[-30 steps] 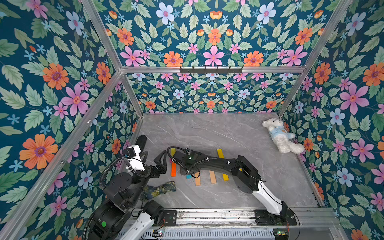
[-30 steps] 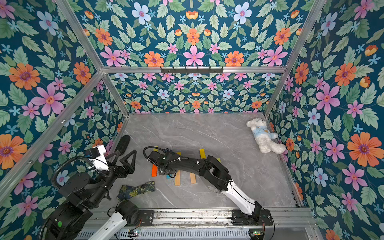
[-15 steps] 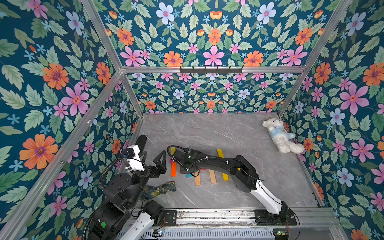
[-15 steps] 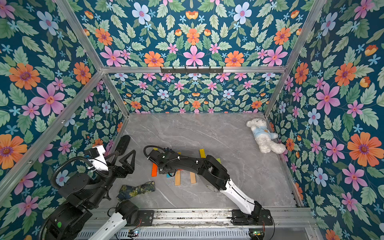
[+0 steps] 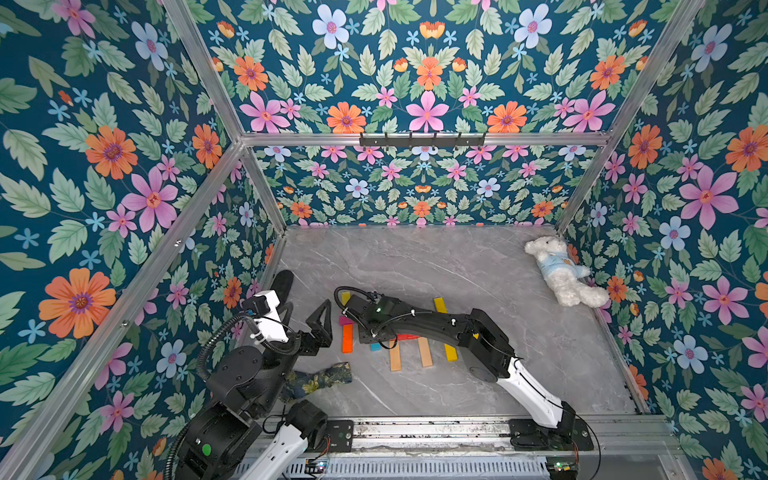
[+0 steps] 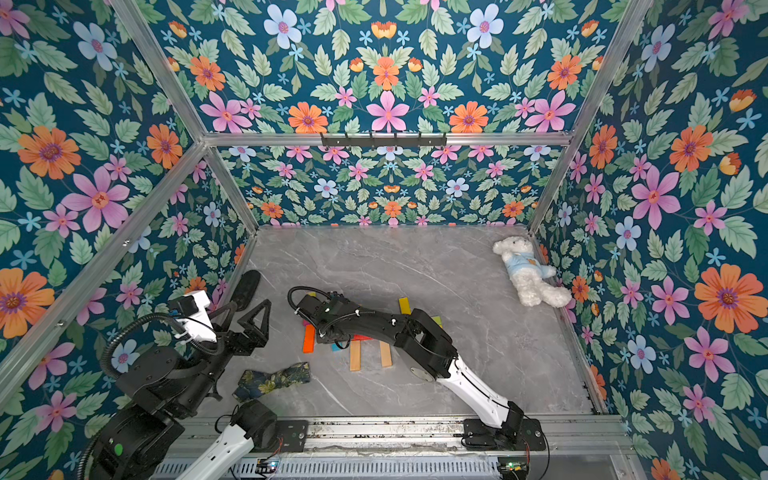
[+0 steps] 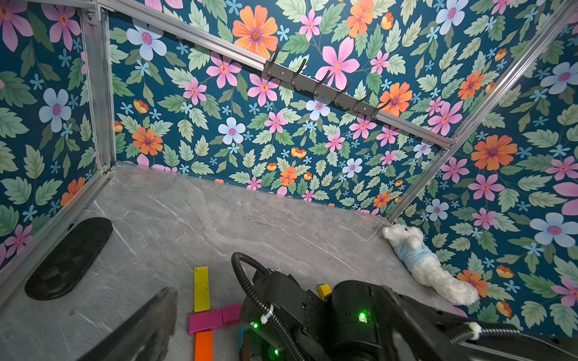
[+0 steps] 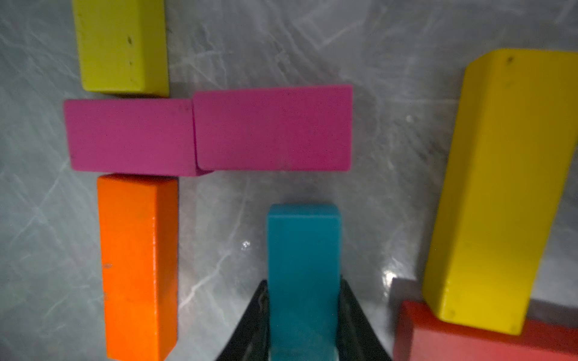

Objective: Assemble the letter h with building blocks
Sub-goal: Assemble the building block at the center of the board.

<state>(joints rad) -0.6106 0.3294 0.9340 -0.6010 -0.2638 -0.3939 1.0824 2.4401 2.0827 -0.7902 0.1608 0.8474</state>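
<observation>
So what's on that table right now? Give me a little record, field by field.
Right jaws: shut on the blue block
Left jaws: open, holding nothing
Built so far: lime block, magenta block and orange block in line; second magenta block sticking out sideways
Loose: yellow block lying over red block; two plain wood blocks
Also there: white plush bear, patterned cloth

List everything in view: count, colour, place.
lime block: 1, lime, column's far end
magenta blocks: 2, magenta, end to end, mid-column
orange block: 1, orange, column's near end
blue block: 1, blue, in right gripper
yellow block: at least 1, yellow, end on red block
red block: 1, red, under yellow block
wood blocks: 2, plain, side by side
bear: 1, white, far right
pad: 1, black, left edge
cloth: 1, floral, front left
rack: 1, dark, high at back
left gripper: 1, black, open
right gripper: 1, black, shut on blue block
</observation>
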